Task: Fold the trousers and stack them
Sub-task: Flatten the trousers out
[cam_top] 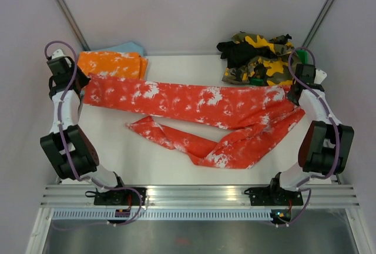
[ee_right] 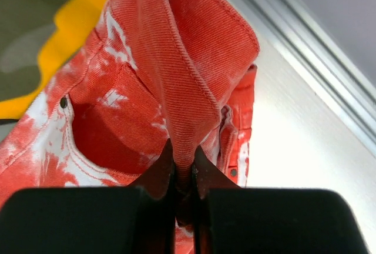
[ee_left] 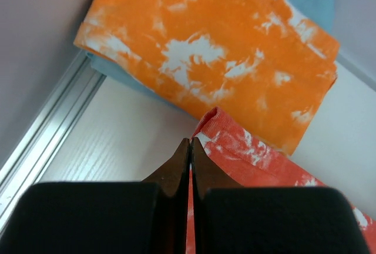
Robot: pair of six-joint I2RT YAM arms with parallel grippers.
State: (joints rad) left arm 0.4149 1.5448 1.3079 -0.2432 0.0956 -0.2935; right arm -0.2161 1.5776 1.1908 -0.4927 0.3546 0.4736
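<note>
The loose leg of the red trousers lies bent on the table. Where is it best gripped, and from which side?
Grip the red trousers at the loose hem, coming from above on the left side. That end lies flat and free, pointing toward the left arm; further right the leg folds over itself. The left pincer, now shut on the other hem, is nearest.

Top external: we look steeply down from above and behind the arm bases (cam_top: 114, 195), far enough back to hold the whole red trousers (cam_top: 194, 110) and the table (cam_top: 176, 69) around them. Left wrist: we sit very close at the trousers' left end, facing along the left gripper (ee_left: 190, 146) toward the orange pair (ee_left: 205, 48) beyond. Right wrist: tight on their right end, past the right gripper (ee_right: 183, 155). All three share the trousers; the orange pair shows in two.
</note>
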